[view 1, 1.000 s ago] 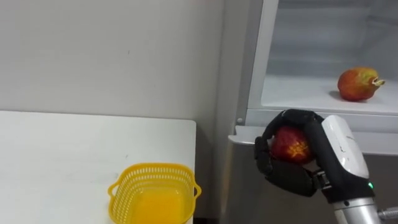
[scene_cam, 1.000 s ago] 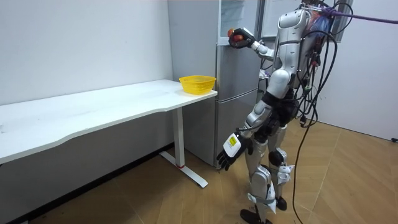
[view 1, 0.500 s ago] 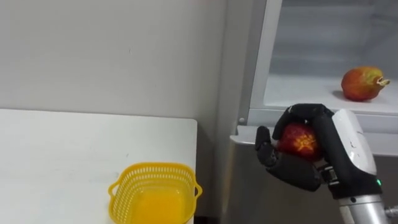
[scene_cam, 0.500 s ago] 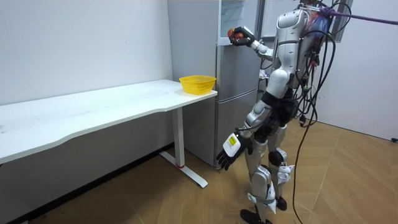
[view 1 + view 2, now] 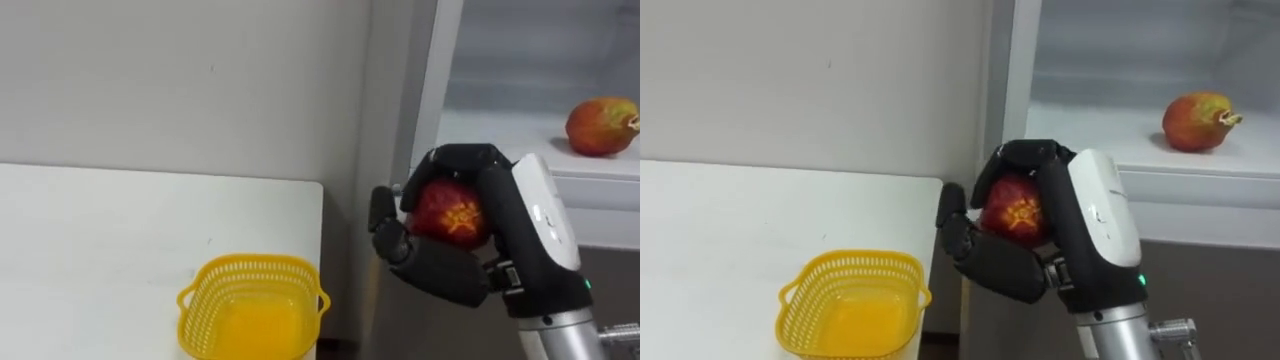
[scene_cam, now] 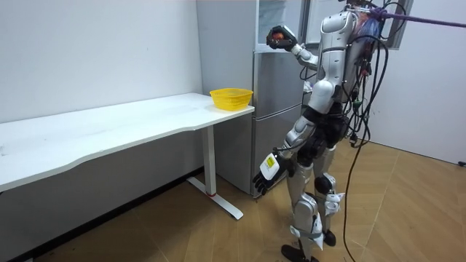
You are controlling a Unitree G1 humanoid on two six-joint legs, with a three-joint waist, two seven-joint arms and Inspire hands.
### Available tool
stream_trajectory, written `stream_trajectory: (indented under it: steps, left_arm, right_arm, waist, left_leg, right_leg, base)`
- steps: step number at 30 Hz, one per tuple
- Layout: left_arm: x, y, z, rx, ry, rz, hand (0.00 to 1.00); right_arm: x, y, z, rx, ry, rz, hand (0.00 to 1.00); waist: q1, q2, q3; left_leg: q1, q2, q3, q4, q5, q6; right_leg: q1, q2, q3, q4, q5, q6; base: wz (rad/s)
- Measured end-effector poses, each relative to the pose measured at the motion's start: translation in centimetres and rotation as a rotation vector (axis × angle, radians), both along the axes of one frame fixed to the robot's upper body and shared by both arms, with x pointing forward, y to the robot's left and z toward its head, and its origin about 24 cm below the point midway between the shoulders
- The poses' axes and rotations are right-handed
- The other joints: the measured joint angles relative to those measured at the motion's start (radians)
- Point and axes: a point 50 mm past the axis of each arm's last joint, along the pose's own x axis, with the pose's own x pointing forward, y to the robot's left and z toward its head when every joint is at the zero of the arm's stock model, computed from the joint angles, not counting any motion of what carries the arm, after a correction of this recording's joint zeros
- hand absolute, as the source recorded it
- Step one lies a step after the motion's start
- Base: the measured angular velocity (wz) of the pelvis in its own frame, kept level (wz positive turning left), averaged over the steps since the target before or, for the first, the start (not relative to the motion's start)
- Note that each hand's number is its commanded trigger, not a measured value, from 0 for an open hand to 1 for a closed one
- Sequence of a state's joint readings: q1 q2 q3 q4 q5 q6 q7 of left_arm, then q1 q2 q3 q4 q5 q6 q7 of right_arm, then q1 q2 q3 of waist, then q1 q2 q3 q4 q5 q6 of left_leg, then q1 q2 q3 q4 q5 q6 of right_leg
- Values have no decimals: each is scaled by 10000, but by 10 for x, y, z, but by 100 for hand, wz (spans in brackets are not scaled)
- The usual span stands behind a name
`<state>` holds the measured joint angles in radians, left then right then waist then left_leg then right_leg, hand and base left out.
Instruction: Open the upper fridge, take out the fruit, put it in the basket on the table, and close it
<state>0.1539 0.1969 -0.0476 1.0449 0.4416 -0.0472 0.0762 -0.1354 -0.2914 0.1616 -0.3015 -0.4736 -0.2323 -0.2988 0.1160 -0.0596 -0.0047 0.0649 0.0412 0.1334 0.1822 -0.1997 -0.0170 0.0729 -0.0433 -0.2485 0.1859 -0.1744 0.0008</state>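
White table point(image 5: 120, 230) beside the open fridge point(image 5: 388, 100) carries a yellow basket point(image 5: 252, 305). Right hand point(image 5: 450, 272), fingers curled round the red fruit point(image 5: 447, 210), hovers before the shelf point(image 5: 520, 135). Best hold that clasp firm, swing left and lower over the basket; left hand point(image 6: 266, 173) hangs open by the thigh

The fruit point(image 5: 447, 212) is deep red with a yellow splotch, right hand point(image 5: 470, 265) black with a white back, basket point(image 5: 250, 264) bright yellow mesh, bench point(image 5: 100, 240) plain white, second fruit point(image 5: 602, 126) reddish-orange.
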Motion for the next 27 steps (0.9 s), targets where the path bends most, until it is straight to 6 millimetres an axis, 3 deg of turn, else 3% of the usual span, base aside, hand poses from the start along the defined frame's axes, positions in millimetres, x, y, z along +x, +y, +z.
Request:
stream_trajectory:
  steps: [6, 12, 15, 22, 27]
  left_arm:
    - [1, 0, 0, 34, 36, -166, 0]
    - [3, 1, 1, 58, -9, -175, 0]
    - [3, 2, 1, 102, 30, -201, 0]
    - [1, 3, 0, 141, 165, -222, 0]
    - [-1, 3, 0, 193, 310, -229, 0]
  right_arm:
    - [0, 25, 0, -179, 138, 1102, 100]
    - [3, 42, 14, -804, -416, 1797, 100]
    - [3, 51, 13, -1302, -433, 1965, 100]
    - [5, 69, -10, -2405, 297, 2276, 100]
    - [22, 68, -27, -3295, 1110, 1716, 100]
  waist:
    - [172, -64, 77]
    - [594, -205, 159]
    - [746, -336, 143]
    - [1100, -394, 173]
    - [1394, -382, 184]
  left_leg:
    - [-61, 2, -65, 10, -1, 0]
    - [-190, -1, -298, -2, 23, -24]
    - [-287, -20, -510, 35, 28, -25]
    - [-215, -55, -739, 63, 30, -21]
    - [-278, -65, -844, 19, 29, -21]
  right_leg:
    - [23, -7, -97, 8, 0, 0]
    - [27, -7, -325, -7, 2, -4]
    - [38, -25, -600, -13, 2, -4]
    - [225, -54, -870, -27, 0, -1]
    - [231, -59, -1014, -27, -1, 1]
  base:
    - [3]
    - [11]
    - [20]
    - [12]
    - [5]
